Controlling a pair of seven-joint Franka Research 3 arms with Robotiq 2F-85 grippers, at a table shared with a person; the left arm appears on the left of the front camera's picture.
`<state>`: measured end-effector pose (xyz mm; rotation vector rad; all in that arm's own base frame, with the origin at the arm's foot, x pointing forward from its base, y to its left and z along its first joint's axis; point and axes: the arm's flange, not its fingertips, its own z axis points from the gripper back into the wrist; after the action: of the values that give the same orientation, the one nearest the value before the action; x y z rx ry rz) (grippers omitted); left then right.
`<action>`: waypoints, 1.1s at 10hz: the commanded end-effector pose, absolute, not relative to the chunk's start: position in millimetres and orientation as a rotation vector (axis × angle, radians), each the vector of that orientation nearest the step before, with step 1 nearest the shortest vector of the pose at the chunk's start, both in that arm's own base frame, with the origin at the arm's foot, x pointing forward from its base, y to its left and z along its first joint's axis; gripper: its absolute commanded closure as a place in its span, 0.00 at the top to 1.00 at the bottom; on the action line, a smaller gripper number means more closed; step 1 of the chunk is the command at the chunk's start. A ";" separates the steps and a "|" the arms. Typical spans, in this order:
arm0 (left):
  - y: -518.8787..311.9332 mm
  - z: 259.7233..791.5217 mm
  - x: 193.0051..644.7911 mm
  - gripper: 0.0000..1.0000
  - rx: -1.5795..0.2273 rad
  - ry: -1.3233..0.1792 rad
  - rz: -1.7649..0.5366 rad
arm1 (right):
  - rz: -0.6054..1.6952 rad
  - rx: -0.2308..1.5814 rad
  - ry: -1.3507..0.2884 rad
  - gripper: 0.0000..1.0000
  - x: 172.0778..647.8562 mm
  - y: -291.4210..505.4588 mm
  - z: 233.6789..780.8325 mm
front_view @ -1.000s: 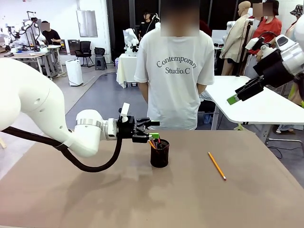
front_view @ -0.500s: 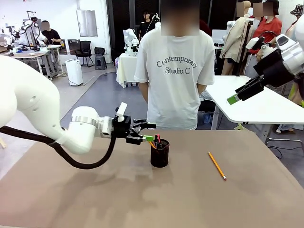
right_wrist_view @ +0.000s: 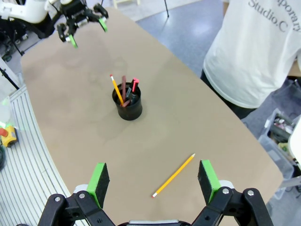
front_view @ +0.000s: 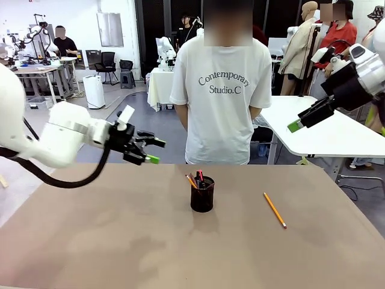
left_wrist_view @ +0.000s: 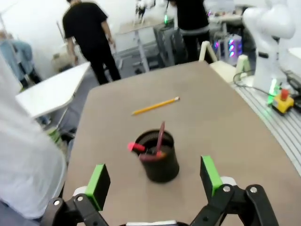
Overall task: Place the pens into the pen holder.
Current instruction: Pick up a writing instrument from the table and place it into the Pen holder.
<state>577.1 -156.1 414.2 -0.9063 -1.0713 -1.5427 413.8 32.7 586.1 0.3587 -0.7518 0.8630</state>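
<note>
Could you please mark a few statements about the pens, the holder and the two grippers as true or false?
1. A yellow pencil lies on the table, outside the pen holder. True.
2. The left gripper is shut on a pen. False: it is open and empty, raised off the table.
3. The pen holder lies on its side. False: it stands upright with pens in it.
4. The right gripper is open and holds nothing. True.
</note>
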 end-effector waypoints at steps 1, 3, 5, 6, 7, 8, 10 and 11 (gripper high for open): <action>-142.4 438.1 558.3 1.00 -0.768 -0.974 -1.482 | 0.848 0.382 -0.759 1.00 413.9 34.0 587.0; -122.4 471.4 545.7 1.00 -0.650 -0.907 -1.444 | 0.848 0.382 -0.759 1.00 413.9 34.0 587.0; -112.9 485.8 535.1 1.00 -0.583 -0.890 -1.382 | 0.848 0.382 -0.759 1.00 413.9 34.0 587.0; -109.9 490.8 525.2 1.00 -0.553 -0.901 -1.358 | 0.848 0.382 -0.759 1.00 413.9 34.0 587.0; -103.1 490.2 524.8 1.00 -0.545 -0.907 -1.343 | 0.848 0.382 -0.759 1.00 413.9 34.0 587.0; -97.0 493.0 522.5 1.00 -0.543 -0.894 -1.327 | 0.848 0.382 -0.759 1.00 413.9 34.0 587.0; -94.8 495.6 520.7 1.00 -0.521 -0.955 -1.299 | 0.848 0.382 -0.759 1.00 413.9 34.0 587.0; -97.4 493.8 527.2 1.00 -0.540 -0.921 -1.336 | 0.848 0.382 -0.759 1.00 413.9 34.0 587.0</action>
<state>526.6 -95.5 494.5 -0.5285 -0.9269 -1.3274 413.8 32.8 586.1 0.3589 -0.7516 0.8631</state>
